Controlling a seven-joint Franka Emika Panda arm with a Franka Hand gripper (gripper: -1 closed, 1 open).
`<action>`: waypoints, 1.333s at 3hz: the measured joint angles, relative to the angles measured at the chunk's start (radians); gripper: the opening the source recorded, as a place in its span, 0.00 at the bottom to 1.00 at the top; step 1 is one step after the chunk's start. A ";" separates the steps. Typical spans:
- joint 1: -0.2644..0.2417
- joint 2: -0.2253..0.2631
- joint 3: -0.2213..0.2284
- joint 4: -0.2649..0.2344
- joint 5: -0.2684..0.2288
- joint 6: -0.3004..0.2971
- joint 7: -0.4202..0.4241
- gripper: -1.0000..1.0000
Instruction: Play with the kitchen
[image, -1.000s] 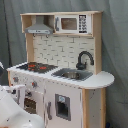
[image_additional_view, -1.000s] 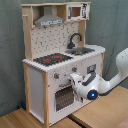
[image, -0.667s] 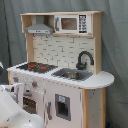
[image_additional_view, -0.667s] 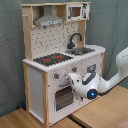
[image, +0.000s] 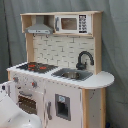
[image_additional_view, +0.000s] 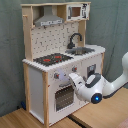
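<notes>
1. Kitchen (image_additional_view: 55, 65) first: the tall toy unit stands on a wooden surface (image_additional_view: 20, 119), with the arm (image_additional_view: 107, 85) reaching in from the second exterior view's right toward the front panel. It looks light and narrow, so a hard forward push from the arm could rock it or shove it backward.
2. Oven door (image_additional_view: 63, 98) sits just below the claw (image_additional_view: 72, 79). A sweep downward could catch the handle and yank the door open harder than a toy hinge likes.
3. Knobs (image_additional_view: 57, 76) lie right beside the claw's tip; I cannot tell whether it touches one. A slightly off approach would scrape the white panel or slip off the knob.
4. Claw state: it is wide open, yet a grip on a knob could miss altogether.
5. Faucet (image: 84, 59) and stovetop (image: 36, 66) are well above the claw, so their risk seems small.
</notes>
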 joint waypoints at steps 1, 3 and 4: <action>0.038 0.002 -0.035 0.004 -0.023 -0.019 -0.099 1.00; 0.102 0.010 -0.098 0.016 -0.052 -0.028 -0.299 1.00; 0.139 0.013 -0.131 0.021 -0.063 -0.029 -0.402 1.00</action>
